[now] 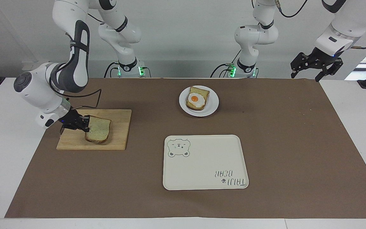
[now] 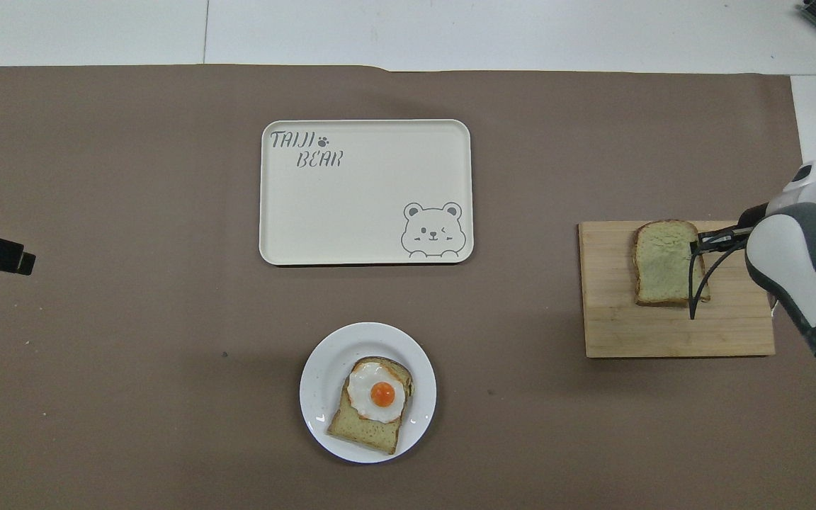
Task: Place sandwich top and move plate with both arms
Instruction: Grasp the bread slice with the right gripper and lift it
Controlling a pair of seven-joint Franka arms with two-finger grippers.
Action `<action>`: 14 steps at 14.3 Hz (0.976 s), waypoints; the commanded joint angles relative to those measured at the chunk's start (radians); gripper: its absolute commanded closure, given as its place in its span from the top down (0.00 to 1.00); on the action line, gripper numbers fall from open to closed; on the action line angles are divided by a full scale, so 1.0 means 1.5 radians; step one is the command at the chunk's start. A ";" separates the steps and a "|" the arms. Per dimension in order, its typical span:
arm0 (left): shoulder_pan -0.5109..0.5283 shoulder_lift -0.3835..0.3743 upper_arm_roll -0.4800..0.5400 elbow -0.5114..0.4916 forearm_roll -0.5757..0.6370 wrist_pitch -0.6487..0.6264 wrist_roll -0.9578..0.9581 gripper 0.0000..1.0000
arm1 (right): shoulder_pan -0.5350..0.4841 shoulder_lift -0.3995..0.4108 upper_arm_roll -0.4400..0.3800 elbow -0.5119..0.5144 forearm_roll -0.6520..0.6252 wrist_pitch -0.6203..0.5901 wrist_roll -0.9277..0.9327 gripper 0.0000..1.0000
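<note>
The sandwich top (image 1: 98, 129), a plain pale slice with brown crust, hangs tilted just above a wooden cutting board (image 1: 119, 141) at the right arm's end of the table. My right gripper (image 1: 86, 124) is shut on the slice's edge; it also shows in the overhead view (image 2: 697, 246) beside the slice (image 2: 663, 262). The small white plate (image 1: 214, 105) sits near the robots and bears a slice with a fried egg (image 1: 197, 98). My left gripper (image 1: 316, 65) waits open and empty, high over the left arm's end of the table.
A cream rectangular tray with a bear drawing (image 1: 205, 162) lies farther from the robots than the plate. A brown mat (image 1: 297, 143) covers the table. The board (image 2: 663, 333), plate (image 2: 323, 361) and tray (image 2: 365, 205) also show from overhead.
</note>
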 commanded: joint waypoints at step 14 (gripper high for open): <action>-0.008 -0.016 -0.001 -0.023 0.008 0.017 -0.008 1.00 | 0.037 -0.025 0.021 -0.005 0.150 -0.183 -0.074 0.00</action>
